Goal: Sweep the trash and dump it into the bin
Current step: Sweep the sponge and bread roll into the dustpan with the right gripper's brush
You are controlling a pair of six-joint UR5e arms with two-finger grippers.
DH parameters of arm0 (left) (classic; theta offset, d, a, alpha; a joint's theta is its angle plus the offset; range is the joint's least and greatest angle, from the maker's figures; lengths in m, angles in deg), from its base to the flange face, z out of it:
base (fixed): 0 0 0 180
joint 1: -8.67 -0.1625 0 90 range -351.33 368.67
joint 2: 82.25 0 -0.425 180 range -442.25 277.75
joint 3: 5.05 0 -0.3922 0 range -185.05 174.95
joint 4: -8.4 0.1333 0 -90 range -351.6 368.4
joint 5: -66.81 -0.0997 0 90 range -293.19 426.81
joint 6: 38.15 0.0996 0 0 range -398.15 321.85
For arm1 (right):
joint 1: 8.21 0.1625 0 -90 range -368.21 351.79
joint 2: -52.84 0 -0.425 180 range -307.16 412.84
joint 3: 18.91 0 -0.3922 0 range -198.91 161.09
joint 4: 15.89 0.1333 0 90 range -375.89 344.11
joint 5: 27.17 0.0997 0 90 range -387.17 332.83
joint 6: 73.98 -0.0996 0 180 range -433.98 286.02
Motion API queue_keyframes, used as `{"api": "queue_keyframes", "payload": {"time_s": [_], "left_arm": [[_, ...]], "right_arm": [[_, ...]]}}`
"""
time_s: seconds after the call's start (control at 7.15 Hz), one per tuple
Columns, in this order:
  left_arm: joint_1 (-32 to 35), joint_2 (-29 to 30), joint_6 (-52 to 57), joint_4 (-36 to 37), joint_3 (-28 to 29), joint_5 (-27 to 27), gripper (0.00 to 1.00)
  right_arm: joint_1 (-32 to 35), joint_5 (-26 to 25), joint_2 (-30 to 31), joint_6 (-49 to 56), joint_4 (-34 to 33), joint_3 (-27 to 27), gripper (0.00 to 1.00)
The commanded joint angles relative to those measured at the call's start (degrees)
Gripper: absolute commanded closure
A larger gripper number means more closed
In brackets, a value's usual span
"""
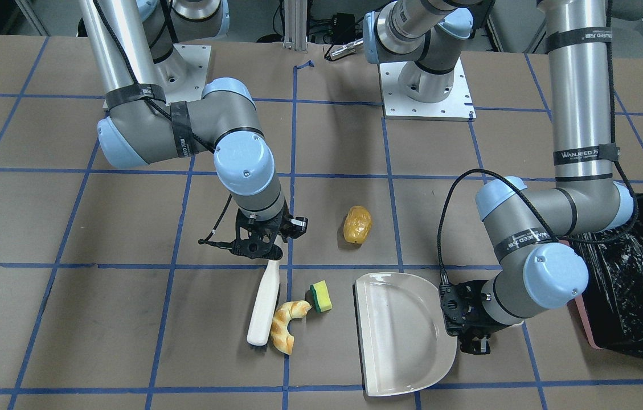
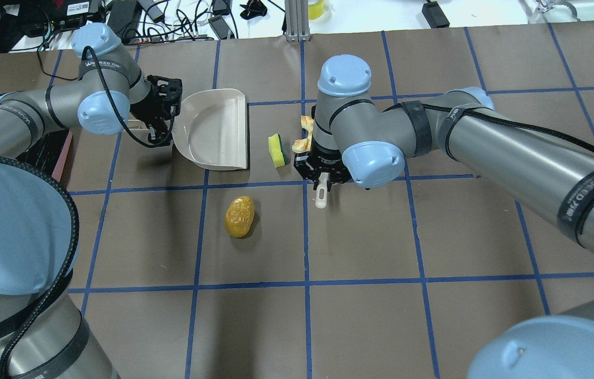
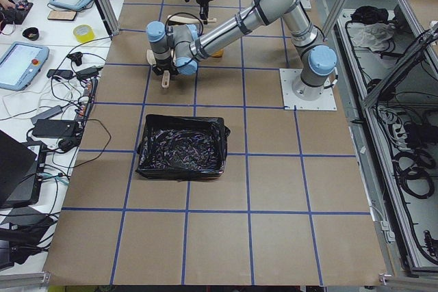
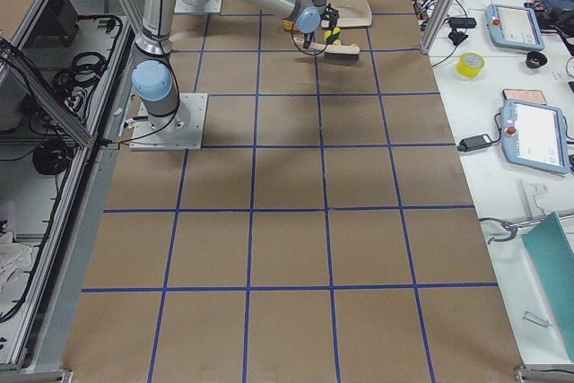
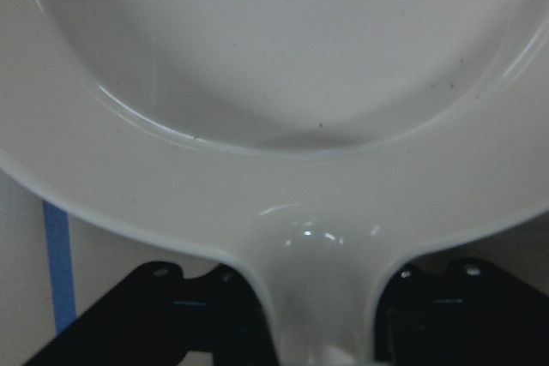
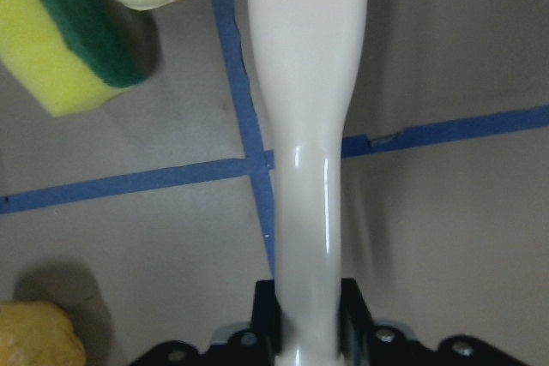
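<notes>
Pinching the thin end of a white brush (image 1: 264, 302), the right gripper (image 1: 271, 248) has both fingers closed on the handle, which points away from the robot across the brown table (image 1: 127, 319). The brush head sits low at the far end, with the croissant (image 1: 287, 326) lying against it. The sponge (image 1: 321, 296), green side toward the brush, rests just beside the croissant's tip, between brush and dustpan (image 1: 401, 341). The potato (image 1: 357, 225) lies on its own, well apart from the other two and nearer the robot's base.

Across from the brush, the left gripper (image 1: 461, 319) is clamped on the dustpan's short handle. The pan is empty and its straight open edge faces the sponge and croissant. The pink bin (image 1: 582, 322), lined with a crinkly black bag, stands at the table's end on the robot's left, just behind the left arm's elbow. None of the three scraps is in the pan.
</notes>
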Motion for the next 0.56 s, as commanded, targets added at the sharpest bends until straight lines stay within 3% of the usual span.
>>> {"api": "queue_keyframes", "payload": {"time_s": [0.0,0.42], "left_arm": [[0.5,-0.4,-0.1,-0.2,0.2,-1.1,1.0],[1.8,-0.3,-0.3,-0.3,0.3,-4.1,1.0]], "right_arm": [[3.5,1.7,-2.6,-9.5,0.1,-4.3,1.0],[8.5,3.7,-8.9,-19.9,0.6,-14.6,1.0]]}}
